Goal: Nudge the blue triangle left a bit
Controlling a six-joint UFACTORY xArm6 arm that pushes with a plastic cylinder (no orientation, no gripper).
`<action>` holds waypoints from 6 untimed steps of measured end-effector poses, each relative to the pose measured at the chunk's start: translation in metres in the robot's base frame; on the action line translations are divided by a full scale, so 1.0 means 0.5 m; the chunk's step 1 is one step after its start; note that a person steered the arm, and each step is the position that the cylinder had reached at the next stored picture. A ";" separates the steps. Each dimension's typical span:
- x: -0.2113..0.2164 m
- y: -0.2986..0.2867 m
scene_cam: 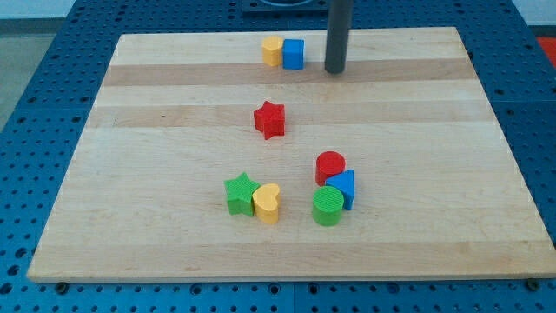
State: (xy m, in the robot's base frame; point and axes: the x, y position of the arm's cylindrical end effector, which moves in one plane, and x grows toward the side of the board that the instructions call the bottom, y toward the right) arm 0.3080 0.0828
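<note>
Views: one camera only.
Position: in front of and above my wooden board (174, 235), looking down at a slant.
Range: mid-distance; whole board framed, my tip (335, 70) near the view's top.

The wooden bench (174, 104) carries eight blocks. Just to the view's left of my tip (335, 69) sit a blue cube (294, 54) and a yellow block (273, 51), touching. Toward the view's bottom lie a red star (270, 120), then a red cylinder (330, 165), blue triangle (344, 187) and green cylinder (327, 207) clustered, with a green star (240, 193) touching a yellow heart (268, 203) further left.
</note>
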 end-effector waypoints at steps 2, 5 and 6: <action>0.199 0.023; 0.445 0.023; 0.482 0.002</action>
